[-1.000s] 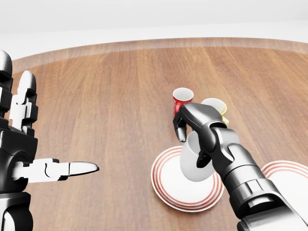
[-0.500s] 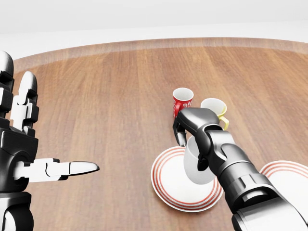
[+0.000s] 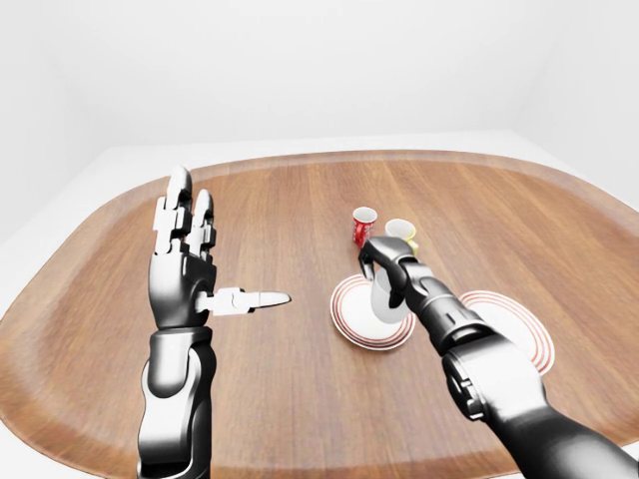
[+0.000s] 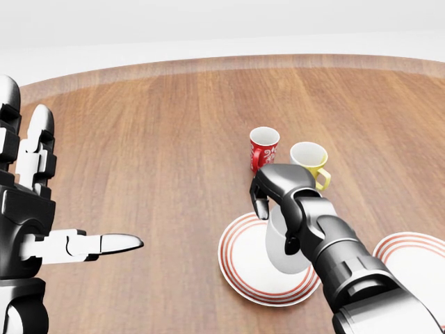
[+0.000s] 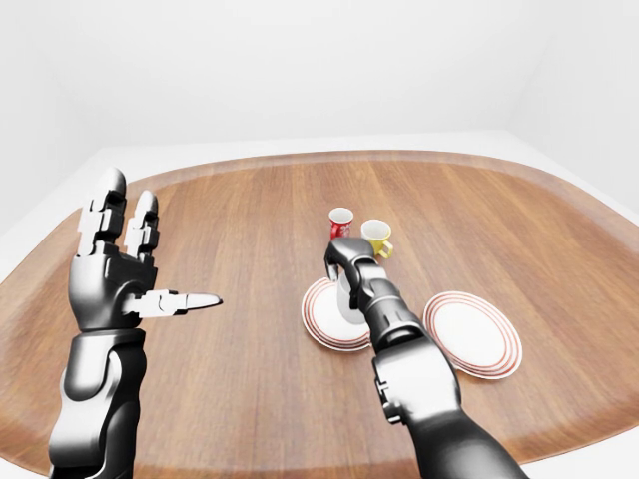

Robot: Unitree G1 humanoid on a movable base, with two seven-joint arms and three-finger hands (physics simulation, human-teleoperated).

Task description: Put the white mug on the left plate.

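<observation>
The white mug (image 4: 280,245) is gripped from above by my right hand (image 4: 277,226), whose fingers close round its rim and side. It stands nearly upright over the middle of the left plate (image 4: 240,268), a white plate with red rings. Whether the mug's base touches the plate I cannot tell. At the left of the head view, far from the plate, my left hand (image 4: 66,209) is raised with fingers spread and holds nothing.
A red mug (image 4: 263,147) and a yellow mug (image 4: 308,158) stand close together just above the left plate, near my right hand. A second red-ringed plate (image 4: 417,252) lies at the right edge. All rest on a round wooden table (image 4: 153,139).
My right hand has sunk a little toward the left plate with the white mug, which now stands straighter. The yellow mug shows more fully. The left hand has not moved.
</observation>
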